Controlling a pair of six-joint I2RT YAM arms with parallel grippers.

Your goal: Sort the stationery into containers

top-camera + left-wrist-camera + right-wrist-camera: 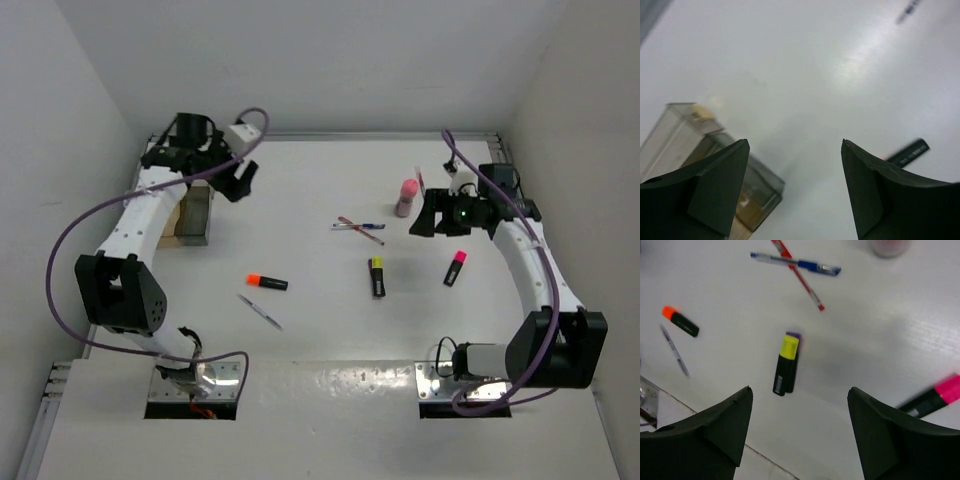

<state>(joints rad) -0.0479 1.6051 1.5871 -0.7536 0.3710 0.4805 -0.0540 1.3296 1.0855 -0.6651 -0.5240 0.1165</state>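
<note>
The organiser box with tan and smoky walls stands at the far left; it also shows in the left wrist view. My left gripper hovers just right of it, open and empty. My right gripper is open and empty above the table. A pink bottle stands beside it. Crossed red and blue pens lie mid-table. On the table lie a yellow highlighter, a pink one, an orange one and a silver pen. No speckled jar shows.
White walls close the table at the back and on both sides. A darker, purple-capped marker lies tight against the yellow highlighter. A black highlighter body shows beside the left gripper's right finger. Both arm bases stand at the near edge.
</note>
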